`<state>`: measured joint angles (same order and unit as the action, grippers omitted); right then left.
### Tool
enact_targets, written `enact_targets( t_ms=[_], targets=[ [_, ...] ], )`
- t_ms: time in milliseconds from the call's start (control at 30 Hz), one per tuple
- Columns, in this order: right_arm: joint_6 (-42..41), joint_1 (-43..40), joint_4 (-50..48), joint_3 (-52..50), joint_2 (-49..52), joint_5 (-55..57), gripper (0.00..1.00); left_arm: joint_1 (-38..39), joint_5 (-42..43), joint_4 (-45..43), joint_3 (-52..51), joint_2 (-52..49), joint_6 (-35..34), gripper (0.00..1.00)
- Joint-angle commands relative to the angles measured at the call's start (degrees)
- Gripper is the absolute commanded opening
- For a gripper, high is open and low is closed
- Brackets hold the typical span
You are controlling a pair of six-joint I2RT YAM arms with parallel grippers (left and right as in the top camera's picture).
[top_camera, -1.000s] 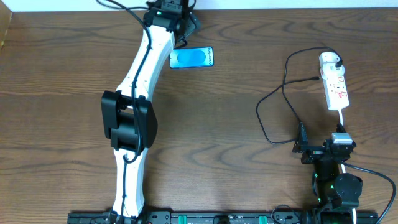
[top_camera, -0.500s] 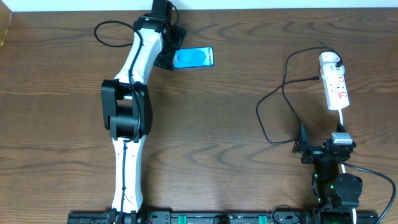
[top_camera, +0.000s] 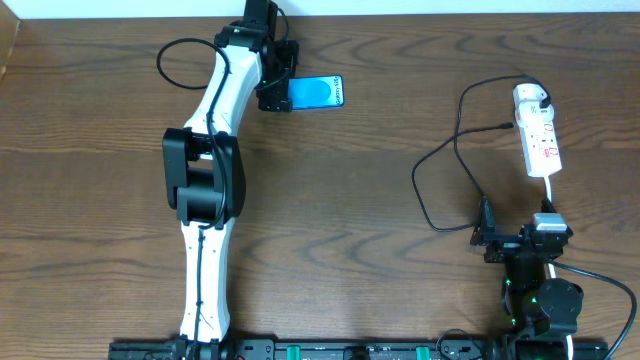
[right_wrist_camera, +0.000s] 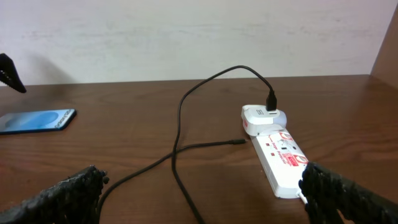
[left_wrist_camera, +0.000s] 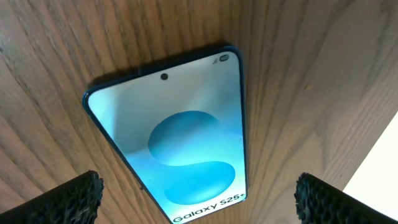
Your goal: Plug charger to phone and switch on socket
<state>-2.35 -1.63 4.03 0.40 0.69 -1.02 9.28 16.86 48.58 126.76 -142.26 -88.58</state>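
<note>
The phone (top_camera: 318, 93) lies flat near the table's far edge, blue screen up; it fills the left wrist view (left_wrist_camera: 180, 143) and shows small in the right wrist view (right_wrist_camera: 37, 121). My left gripper (top_camera: 274, 90) is open, its fingers up above the phone's left end. The socket (top_camera: 538, 130) is a white power strip at the far right, also in the right wrist view (right_wrist_camera: 283, 158). The charger's white plug head (right_wrist_camera: 262, 117) sits in the strip; its black cable (top_camera: 440, 170) loops over the table, connector tip (top_camera: 505, 127) lying loose. My right gripper (top_camera: 487, 240) is open near the front, empty.
The strip's white cord (top_camera: 552, 195) runs toward the right arm's base. A black cable loop (top_camera: 175, 62) hangs beside the left arm. A pale wall (right_wrist_camera: 186, 37) stands behind the table's far edge.
My left arm has swung from behind the phone to its left end and the gripper is still up above the phone. The right arm, cable and socket have not moved.
</note>
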Motion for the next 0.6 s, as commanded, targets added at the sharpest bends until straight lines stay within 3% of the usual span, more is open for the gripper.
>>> enact_targets(
  t_ms=[0, 400, 500, 567],
  targets=[
    [-0.35, 0.46, 0.24, -0.09, -0.35, 0.46, 0.99, -0.13, 2.1, -1.09, 0.9, -3.08, -2.19, 0.98],
    [-0.35, 0.46, 0.24, -0.09, -0.35, 0.46, 0.99, -1.31, 7.72, -3.02, 0.9, -8.31, -4.37, 0.98],
    [-0.35, 0.46, 0.24, -0.09, -0.35, 0.46, 0.99, -1.51, 7.56, -3.02, 0.9, -8.31, -4.59, 0.85],
    [-0.35, 0.46, 0.24, -0.09, -0.35, 0.46, 0.99, -1.62, 7.61, -2.69, 0.9, -8.31, -4.74, 0.84]
  ],
)
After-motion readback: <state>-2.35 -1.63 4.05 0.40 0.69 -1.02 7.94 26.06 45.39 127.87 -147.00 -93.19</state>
